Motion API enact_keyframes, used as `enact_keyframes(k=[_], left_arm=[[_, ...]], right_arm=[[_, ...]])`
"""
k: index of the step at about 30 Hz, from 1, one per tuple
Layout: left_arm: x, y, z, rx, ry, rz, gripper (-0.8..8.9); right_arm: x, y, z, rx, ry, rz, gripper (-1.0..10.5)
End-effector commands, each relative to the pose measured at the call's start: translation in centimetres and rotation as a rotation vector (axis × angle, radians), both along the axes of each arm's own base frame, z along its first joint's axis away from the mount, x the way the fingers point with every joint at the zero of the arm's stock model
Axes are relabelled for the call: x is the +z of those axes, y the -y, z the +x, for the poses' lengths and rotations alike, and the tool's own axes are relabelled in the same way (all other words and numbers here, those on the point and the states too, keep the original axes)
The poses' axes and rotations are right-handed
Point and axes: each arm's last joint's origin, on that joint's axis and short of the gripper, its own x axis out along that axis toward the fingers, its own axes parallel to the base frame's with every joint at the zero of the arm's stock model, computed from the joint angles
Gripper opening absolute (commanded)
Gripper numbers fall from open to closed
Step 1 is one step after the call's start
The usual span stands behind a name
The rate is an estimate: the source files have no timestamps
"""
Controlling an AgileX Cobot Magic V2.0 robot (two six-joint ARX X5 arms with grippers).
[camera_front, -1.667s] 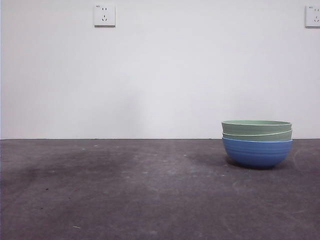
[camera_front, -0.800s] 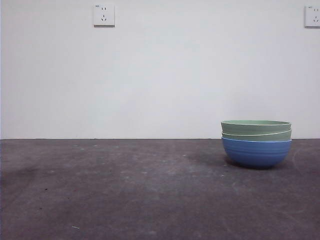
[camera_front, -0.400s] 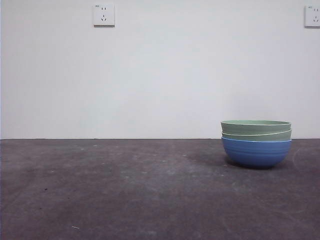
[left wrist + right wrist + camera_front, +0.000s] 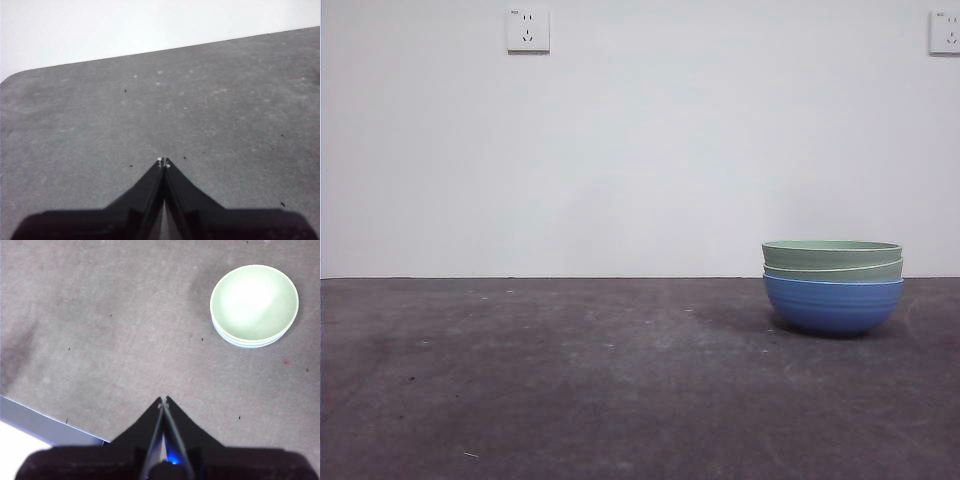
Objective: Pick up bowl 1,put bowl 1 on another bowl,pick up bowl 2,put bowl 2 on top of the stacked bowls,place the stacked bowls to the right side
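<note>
A plain white wall (image 4: 640, 150) with two sockets backs a dark grey table (image 4: 570, 380). The table's left and middle are bare. On the right side stand the stacked bowls (image 4: 833, 285): a blue bowl (image 4: 833, 305) at the bottom with two pale green bowls (image 4: 832, 261) nested in it (upright, rims level). The left gripper (image 4: 164, 163) hangs over bare table with its jaws pressed together, grasping nothing. The right gripper (image 4: 163, 400) is likewise clenched and empty, held well apart from the stack (image 4: 254, 305), which it sees from above.
</note>
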Motion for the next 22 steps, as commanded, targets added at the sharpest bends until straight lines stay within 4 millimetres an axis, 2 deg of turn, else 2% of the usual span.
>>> enact_keyframes(k=[1,22], left_arm=[[-0.56,-0.05,-0.11,0.014,-0.021,-0.027,-0.04],[-0.49,-0.05,-0.10,0.021,-0.017,-0.072,-0.04]], right_arm=[[-0.18,0.04,-0.07,-0.009,-0.021,-0.007,0.0],[-0.18,0.04,-0.07,-0.009,-0.020,-0.007,0.0]])
